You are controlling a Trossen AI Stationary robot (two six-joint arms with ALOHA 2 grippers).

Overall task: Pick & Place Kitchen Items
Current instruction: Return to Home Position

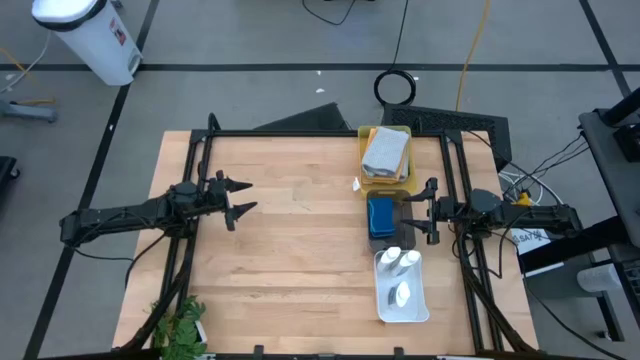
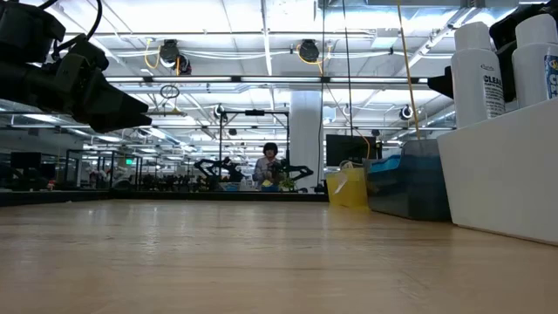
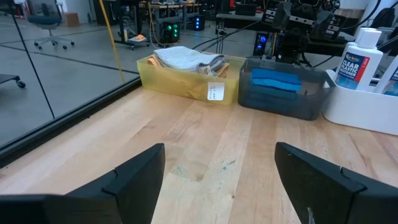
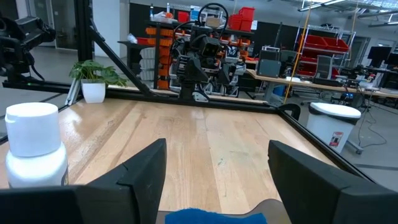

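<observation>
Three trays stand in a row along the table's right side. The yellow tray holds folded grey towels over an orange one. The dark grey tray holds blue sponges. The white tray holds white blue-labelled bottles. My left gripper is open and empty above the table's left part. My right gripper is open and empty just right of the dark grey tray, over its edge. The dark green cloth is out of view.
The wide wooden table top between the two arms is bare. A black frame runs along the far edge and both sides. A potted plant stands at the near left corner. A small white tag is stuck to the side of the yellow tray.
</observation>
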